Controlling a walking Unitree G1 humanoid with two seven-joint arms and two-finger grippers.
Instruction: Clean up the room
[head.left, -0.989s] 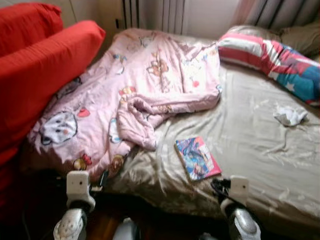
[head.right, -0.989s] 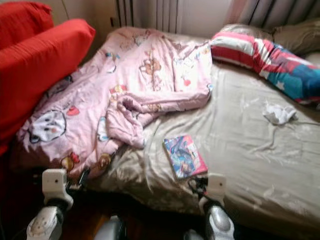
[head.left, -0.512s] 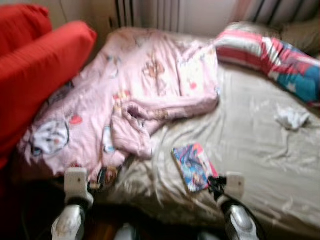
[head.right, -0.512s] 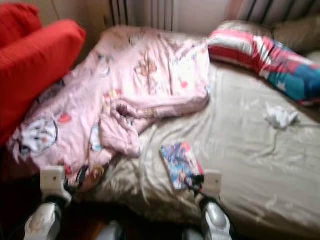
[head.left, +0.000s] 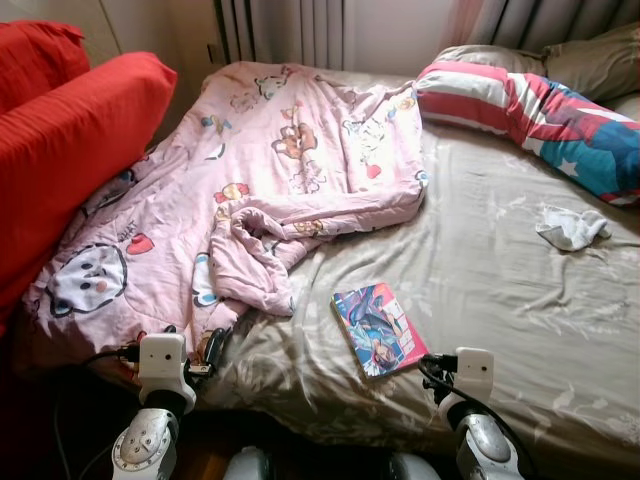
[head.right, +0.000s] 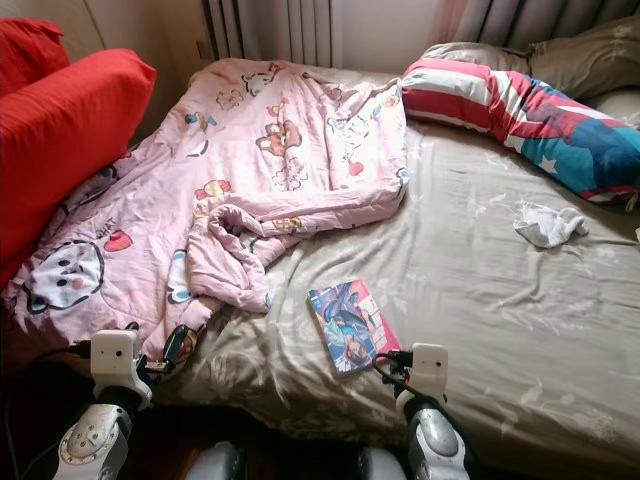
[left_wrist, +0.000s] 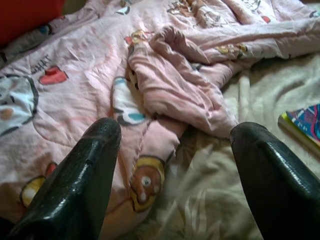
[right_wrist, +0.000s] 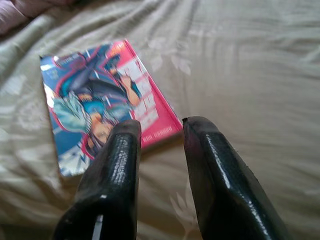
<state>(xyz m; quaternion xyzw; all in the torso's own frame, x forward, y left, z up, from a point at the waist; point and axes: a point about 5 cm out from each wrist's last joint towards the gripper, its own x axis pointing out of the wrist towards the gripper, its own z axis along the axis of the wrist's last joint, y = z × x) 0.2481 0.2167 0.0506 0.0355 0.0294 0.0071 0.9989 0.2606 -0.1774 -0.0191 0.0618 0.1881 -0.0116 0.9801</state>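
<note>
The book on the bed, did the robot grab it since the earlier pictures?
No. The book lies untouched on the bed. The right gripper came slightly nearer, fingers narrowly apart above its corner. The left gripper stays open near the pink blanket. The white sock hasn't moved.

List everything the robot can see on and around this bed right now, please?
Blanket: one, pink with cartoon prints, rumpled over the bed's left half.
Book: one, blue and pink cover, flat near the bed's front edge.
Sock: one, white, crumpled on the right of the sheet.
Striped pillow: one, red, white and blue, at the far right.
Sheet: one, beige, covering the bed.
Red cushions: two, at the left.
Left gripper: open, near the blanket's edge.
Right gripper: slightly open, just short of the book.
</note>
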